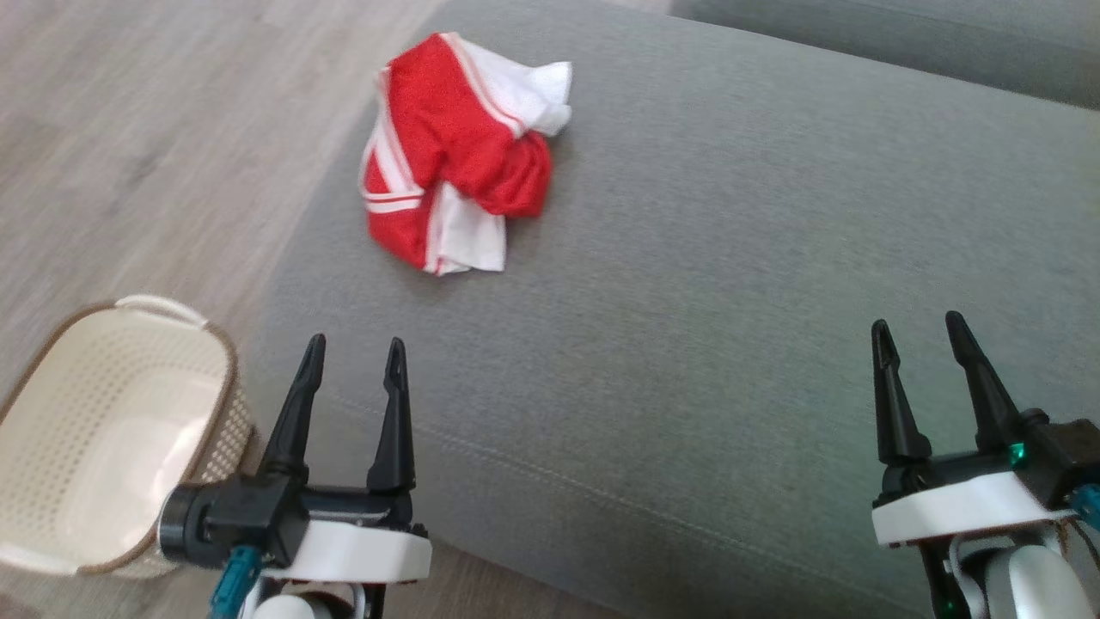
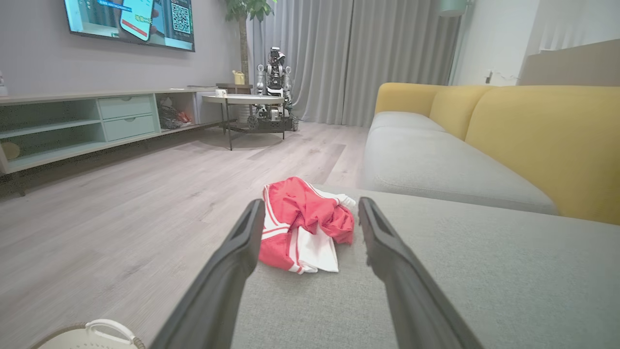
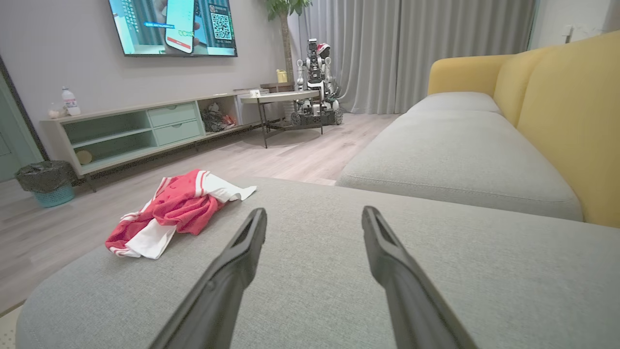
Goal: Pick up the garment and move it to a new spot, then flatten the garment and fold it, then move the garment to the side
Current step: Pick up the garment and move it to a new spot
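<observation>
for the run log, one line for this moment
stage: before pickup | garment: crumpled on sofa seat, untouched | left gripper: open, empty | right gripper: open, empty

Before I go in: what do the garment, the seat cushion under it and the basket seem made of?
Garment: thin soft fabric, red with white stripes, crumpled in loose folds; likely a synthetic knit. Seat cushion: matte grey woven upholstery, fine flecked weave, stitched seam. Basket: probably cream plastic, walls perforated with small holes, brown rim.

soft cloth garment (image 1: 455,155), matt woven sofa (image 1: 730,301), perforated plastic basket (image 1: 103,430), wood-look floor (image 1: 129,129)
</observation>
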Tool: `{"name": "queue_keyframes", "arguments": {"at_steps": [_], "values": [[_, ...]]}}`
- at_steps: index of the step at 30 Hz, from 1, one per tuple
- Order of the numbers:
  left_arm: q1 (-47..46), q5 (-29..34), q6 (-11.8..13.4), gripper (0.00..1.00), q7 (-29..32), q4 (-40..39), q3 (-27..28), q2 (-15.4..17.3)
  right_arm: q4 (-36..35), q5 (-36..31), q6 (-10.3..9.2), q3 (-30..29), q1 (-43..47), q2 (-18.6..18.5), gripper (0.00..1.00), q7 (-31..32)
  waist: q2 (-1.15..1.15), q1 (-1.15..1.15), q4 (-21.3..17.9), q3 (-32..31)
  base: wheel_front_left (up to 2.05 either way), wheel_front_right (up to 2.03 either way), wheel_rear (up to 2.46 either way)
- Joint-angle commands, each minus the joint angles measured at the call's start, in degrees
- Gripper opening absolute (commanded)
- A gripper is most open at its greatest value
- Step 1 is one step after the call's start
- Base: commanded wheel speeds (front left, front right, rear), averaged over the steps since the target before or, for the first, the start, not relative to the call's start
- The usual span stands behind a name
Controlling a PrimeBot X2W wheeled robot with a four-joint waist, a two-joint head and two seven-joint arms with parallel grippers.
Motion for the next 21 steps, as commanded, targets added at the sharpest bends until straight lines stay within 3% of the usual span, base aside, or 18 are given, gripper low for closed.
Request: {"name": "queue_keyframes", "arguments": {"at_steps": [1,13,17,21], "values": [[-1.02,-0.3,0.42,1.0,-0.29,-2.4,1.94,-0.15,-1.81,-0.46,-0.01,1.25,0.03,-0.43,1.0,-0.53,0.0,0.0,2.05,-0.23,0.0,0.0,0.0],[-2.92,-2.27,1.08,1.0,-0.29,-4.8,3.76,-0.15,-2.07,-2.88,-0.01,1.97,-0.32,-0.43,1.0,-0.53,0.0,0.0,3.72,2.43,0.0,0.0,0.0],[-10.05,-2.64,-2.43,1.0,-0.29,-3.29,6.4,-0.15,-2.52,-5.24,-0.01,2.55,-1.4,-0.43,1.0,-0.53,0.0,0.0,2.75,5.78,0.0,0.0,0.0],[-19.58,-3.43,-7.28,1.0,-0.29,3.05,10.46,0.06,-2.71,-8.38,-0.01,4.34,-2.72,-0.43,1.0,-0.53,0.0,0.0,1.02,9.0,0.0,0.0,0.0]]}}
